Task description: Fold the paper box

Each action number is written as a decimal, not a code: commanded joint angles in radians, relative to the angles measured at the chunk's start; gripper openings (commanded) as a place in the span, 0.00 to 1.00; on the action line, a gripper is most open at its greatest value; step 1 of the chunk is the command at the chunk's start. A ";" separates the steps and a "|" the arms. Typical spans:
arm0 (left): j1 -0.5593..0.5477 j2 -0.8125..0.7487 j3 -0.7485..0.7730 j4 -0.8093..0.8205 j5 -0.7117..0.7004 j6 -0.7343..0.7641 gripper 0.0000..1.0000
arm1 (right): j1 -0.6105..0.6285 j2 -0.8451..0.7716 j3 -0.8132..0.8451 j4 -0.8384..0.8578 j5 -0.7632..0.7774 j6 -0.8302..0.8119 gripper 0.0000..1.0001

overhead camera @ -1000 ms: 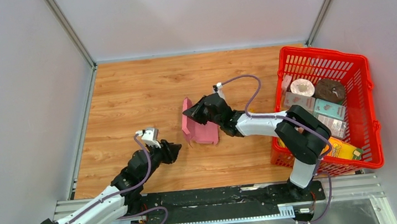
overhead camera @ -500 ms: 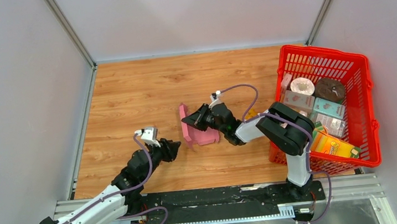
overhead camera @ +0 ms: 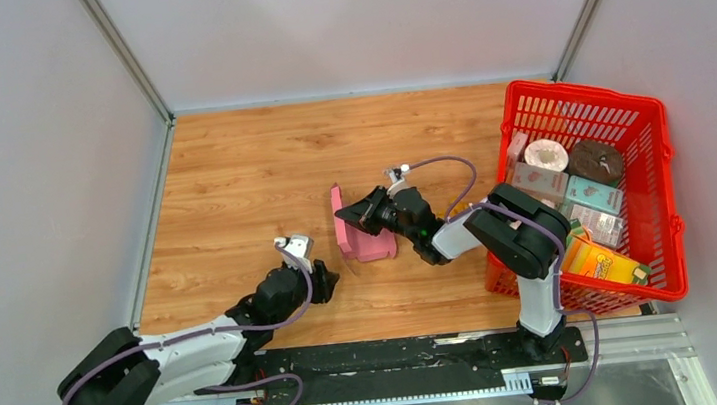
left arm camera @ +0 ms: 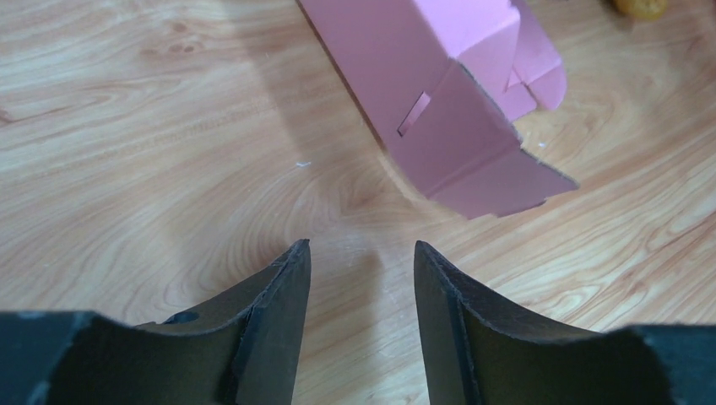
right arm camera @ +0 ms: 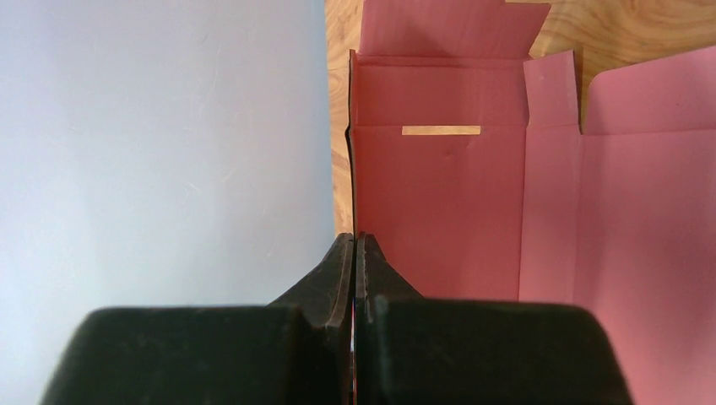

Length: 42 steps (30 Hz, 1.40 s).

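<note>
The pink paper box [overhead camera: 358, 233] lies partly unfolded on the wooden table, one panel standing upright on its left side. My right gripper [overhead camera: 368, 212] is shut on the edge of that upright panel; in the right wrist view the panel [right arm camera: 439, 194] with a narrow slot rises straight from the closed fingertips [right arm camera: 355, 240]. My left gripper [overhead camera: 328, 281] is open and empty, low over the table just near-left of the box. In the left wrist view the box [left arm camera: 439, 110] lies ahead and to the right of my spread fingers [left arm camera: 283, 287].
A red plastic mesh basket [overhead camera: 672, 210] with several printed cartons and packets stands at the right. Grey walls enclose the table on the left, back and right. A small yellow object [left arm camera: 642, 7] lies beyond the box.
My left arm has lowered its gripper closer to the table. The right gripper has shifted the box slightly and its raised panel now stands more upright.
</note>
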 commanded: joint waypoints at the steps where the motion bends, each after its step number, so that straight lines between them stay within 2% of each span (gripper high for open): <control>1: -0.022 0.069 0.036 0.124 -0.022 0.044 0.57 | -0.011 0.008 0.004 0.040 0.009 0.031 0.00; 11: -0.025 0.158 0.074 0.261 0.027 0.085 0.60 | -0.011 -0.001 -0.001 0.039 0.000 0.052 0.00; 17: -0.025 0.170 0.069 0.278 0.025 0.102 0.61 | -0.002 -0.017 -0.010 0.019 -0.007 0.071 0.00; 22: -0.025 0.282 0.096 0.373 -0.036 0.105 0.61 | 0.017 0.002 -0.007 0.048 0.004 0.115 0.00; 29: -0.038 0.359 0.123 0.477 -0.097 0.099 0.61 | 0.041 -0.032 -0.004 -0.040 0.045 0.130 0.00; 37: -0.067 0.399 0.128 0.511 -0.245 0.082 0.60 | 0.064 -0.022 -0.021 -0.055 0.096 0.213 0.00; 42: -0.082 0.445 0.168 0.477 -0.347 0.073 0.54 | 0.081 -0.046 -0.007 -0.144 0.131 0.223 0.00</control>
